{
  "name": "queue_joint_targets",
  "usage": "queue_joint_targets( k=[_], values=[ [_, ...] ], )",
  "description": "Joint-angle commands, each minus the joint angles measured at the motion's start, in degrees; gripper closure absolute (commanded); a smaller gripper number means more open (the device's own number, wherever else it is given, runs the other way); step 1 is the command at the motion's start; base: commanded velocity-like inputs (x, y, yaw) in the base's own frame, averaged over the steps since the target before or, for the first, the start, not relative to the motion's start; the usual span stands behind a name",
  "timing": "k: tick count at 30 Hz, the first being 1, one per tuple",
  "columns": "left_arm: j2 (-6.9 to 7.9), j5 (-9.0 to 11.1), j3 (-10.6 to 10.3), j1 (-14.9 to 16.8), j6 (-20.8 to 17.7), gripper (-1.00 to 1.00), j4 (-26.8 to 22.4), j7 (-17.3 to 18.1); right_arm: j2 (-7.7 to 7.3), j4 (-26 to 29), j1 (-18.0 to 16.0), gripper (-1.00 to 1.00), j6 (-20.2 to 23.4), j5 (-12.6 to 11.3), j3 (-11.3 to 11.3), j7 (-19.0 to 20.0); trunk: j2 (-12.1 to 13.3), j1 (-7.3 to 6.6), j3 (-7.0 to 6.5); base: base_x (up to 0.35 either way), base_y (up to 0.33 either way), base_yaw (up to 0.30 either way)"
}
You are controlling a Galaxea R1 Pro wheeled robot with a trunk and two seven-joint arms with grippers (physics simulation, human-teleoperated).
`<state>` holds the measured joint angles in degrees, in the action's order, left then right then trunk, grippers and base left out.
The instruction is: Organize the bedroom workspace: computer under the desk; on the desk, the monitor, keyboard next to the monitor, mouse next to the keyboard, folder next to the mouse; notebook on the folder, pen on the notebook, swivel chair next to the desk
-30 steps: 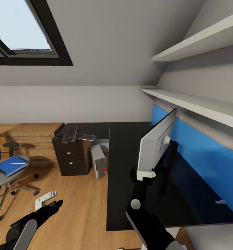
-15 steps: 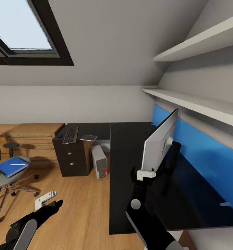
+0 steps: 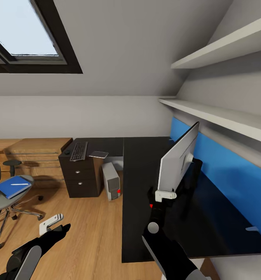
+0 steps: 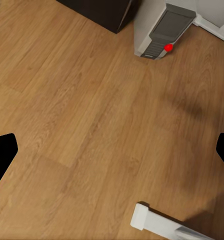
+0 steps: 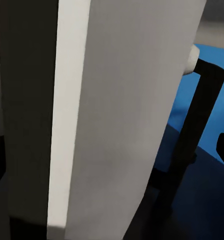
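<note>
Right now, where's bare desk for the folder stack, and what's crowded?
Free: the black desk between the keyboard end and the monitor, plus the near stretch below the monitor. Crowded: the far-left end over the drawers, holding keyboard, mouse and notebook.
</note>
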<state>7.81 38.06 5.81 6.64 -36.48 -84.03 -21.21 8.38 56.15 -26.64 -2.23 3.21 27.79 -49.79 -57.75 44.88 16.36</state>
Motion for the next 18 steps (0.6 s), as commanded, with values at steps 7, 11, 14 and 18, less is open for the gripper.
queue_joint_targets(
  k=[7,11,14,18],
  values=[
    [0.02,0.61,-0.01,0.06,-0.14,-1.0,-0.07,-0.53,-0.07,-0.01,-0.07,-1.0,-0.3,0.04,-0.09,-0.34,-0.05,0.01,0.08,0.0,-0.002,0.0],
    [-0.12,0.59,-0.06,0.04,0.02,-1.0,0.32,-0.54,-0.93,-0.07,-0.07,-1.0,-0.32,-0.02,-0.11,-0.31,-0.05,0.01,0.08,0.0,-0.113,0.0],
    [-0.21,0.48,-0.13,0.04,0.13,-1.0,1.49,-0.42,-1.3,-0.06,-0.07,-1.0,-0.32,-0.04,-0.11,-0.35,-0.05,0.01,0.08,0.0,-0.071,0.0],
    [-0.24,0.3,-0.11,0.04,0.17,-1.0,1.86,-0.34,-1.38,-0.03,-0.07,-1.0,-0.32,-0.06,-0.01,-0.38,-0.05,0.01,0.08,0.0,-0.024,0.0]
  ],
)
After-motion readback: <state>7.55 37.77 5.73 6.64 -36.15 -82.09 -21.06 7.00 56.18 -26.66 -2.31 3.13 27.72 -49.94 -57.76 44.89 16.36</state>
